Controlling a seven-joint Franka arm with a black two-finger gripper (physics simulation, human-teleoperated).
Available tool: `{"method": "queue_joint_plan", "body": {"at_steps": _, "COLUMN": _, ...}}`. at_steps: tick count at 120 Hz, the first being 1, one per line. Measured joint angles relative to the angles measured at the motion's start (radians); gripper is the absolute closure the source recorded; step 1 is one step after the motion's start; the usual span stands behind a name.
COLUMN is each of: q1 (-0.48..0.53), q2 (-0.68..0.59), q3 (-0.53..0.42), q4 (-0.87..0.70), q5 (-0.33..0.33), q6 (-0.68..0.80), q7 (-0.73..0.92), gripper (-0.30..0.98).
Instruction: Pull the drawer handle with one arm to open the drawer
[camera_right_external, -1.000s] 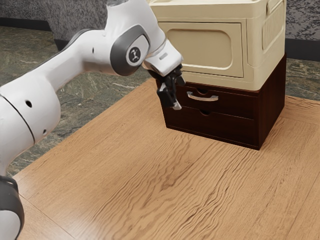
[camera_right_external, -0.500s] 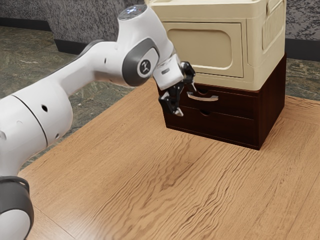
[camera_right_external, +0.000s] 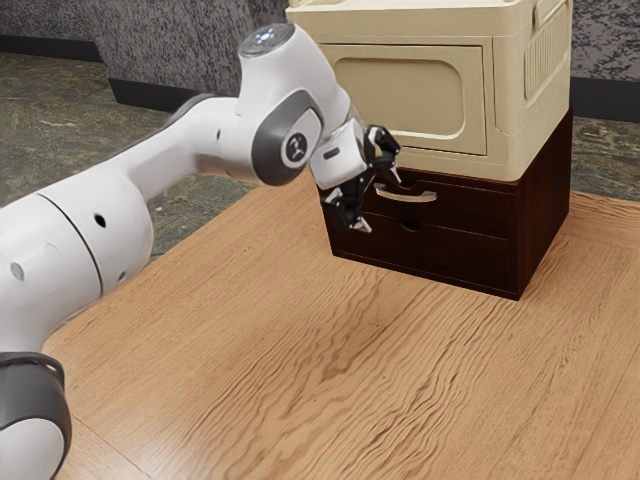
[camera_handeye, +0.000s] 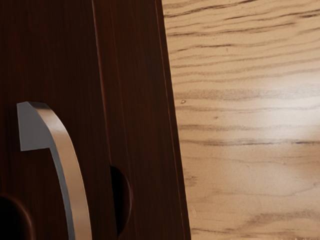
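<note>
- Gripper (camera_right_external: 380, 203), black and two-fingered, hangs in front of the dark cabinet (camera_right_external: 455, 255), just beside the silver handle (camera_right_external: 405, 195), toward the exterior view's left.
- Its jaws stand spread well apart, one tip up near the handle's end, the other lower down in front of the drawer fronts. Whether either one touches the metal, I honestly can't tell.
- That handle is a curved bar fixed across the upper drawer (camera_right_external: 470, 208), which looks flush with the cabinet's face, so shut to my eye.
- One dark rounded notch (camera_right_external: 404, 183) lies above the handle, and another (camera_right_external: 410, 226) below it, at the top edge of the lower drawer (camera_right_external: 450, 255).
- Looking along the hand, you see one squared end of the handle and its bar curving away between those two notches, with the pale wooden tabletop (camera_handeye: 250, 110) past the cabinet's bottom edge.
- On top of the cabinet sits a big cream box (camera_right_external: 400, 95) with a panelled front.
- White arm (camera_right_external: 200, 150) reaches in from the exterior view's left, bent over the table.
</note>
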Motion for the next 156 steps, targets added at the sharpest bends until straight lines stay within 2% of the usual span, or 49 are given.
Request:
{"method": "queue_joint_plan", "body": {"at_steps": 104, "q1": -0.007, "q2": 0.01, "q3": -0.001, "q4": -0.037, "q5": -0.012, "q6": 0.089, "q7": 0.076, "gripper": 0.04}}
{"method": "queue_joint_plan", "body": {"at_steps": 156, "q1": -0.007, "q2": 0.011, "q3": -0.001, "q4": -0.037, "q5": -0.029, "q6": 0.113, "q7": 0.087, "gripper": 0.36}}
